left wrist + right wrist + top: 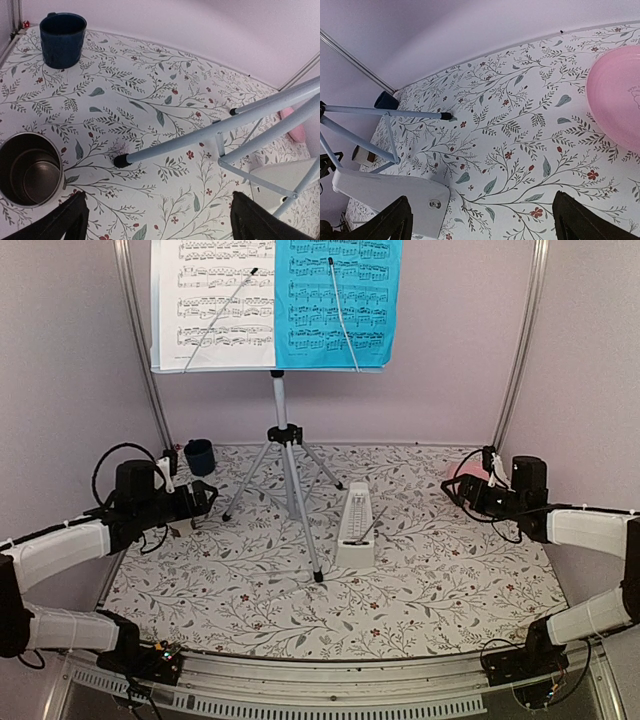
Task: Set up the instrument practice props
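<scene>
**Practice props on the bench, both arms drawn back.** The music stand (285,440) stands on its three splayed legs at mid-bench, toward the rear wall. Its silver pole rises to a tray at the top of the overhead view. On the tray lie the white music sheet (215,300) on the left and the blue music sheet (335,300) on the right, edges meeting, each crossed by a thin wire retainer. The white pyramid metronome (356,530) stands upright just beside the stand's front leg (its pendulum rod leans to one side).

*Handling, as judged.* The stand is probably light, stiff and top-heavy. A hold on the pole just above the leg hub should tip it least. The sheets look thin and limp, best pinched at a free edge. The metronome's smooth tapered faces may slide out of a pinch, so take it low near the base and keep clear of the fragile rod.

*End effectors.* The left end effector (200,498) and the right end effector (455,485) hover at opposite bench edges. Each has its fingers spread wide and grips nothing. A blue cup (62,39), a steel cup (30,167) and a pink plate (617,95) lie nearby.
</scene>
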You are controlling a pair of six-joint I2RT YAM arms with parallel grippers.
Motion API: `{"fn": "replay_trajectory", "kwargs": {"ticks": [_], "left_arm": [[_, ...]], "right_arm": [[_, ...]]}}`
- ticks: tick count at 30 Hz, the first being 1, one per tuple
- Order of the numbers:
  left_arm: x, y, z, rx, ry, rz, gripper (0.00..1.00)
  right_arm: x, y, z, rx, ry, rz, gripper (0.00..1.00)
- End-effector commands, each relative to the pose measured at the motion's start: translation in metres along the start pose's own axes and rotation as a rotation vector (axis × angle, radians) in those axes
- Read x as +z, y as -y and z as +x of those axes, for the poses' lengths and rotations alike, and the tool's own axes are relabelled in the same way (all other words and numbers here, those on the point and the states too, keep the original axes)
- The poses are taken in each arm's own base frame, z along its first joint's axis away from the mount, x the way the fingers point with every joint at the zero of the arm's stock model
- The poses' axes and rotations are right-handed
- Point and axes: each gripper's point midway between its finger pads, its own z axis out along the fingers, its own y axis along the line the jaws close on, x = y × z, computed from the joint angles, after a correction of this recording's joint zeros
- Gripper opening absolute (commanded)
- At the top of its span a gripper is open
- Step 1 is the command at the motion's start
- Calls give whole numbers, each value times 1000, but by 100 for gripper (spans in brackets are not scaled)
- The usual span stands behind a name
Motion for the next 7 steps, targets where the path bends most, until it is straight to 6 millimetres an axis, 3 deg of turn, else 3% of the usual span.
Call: {"fn": "replay_trajectory", "kwargs": {"ticks": [1,7], "left_arm": [[6,-4,21,-32,-52,19,99],[8,-4,22,-28,-59,20,99]], "right_arm": [[-7,-3,-6,-6,56,-14,99],[-17,-10,-11,-26,107,-38,99]]}}
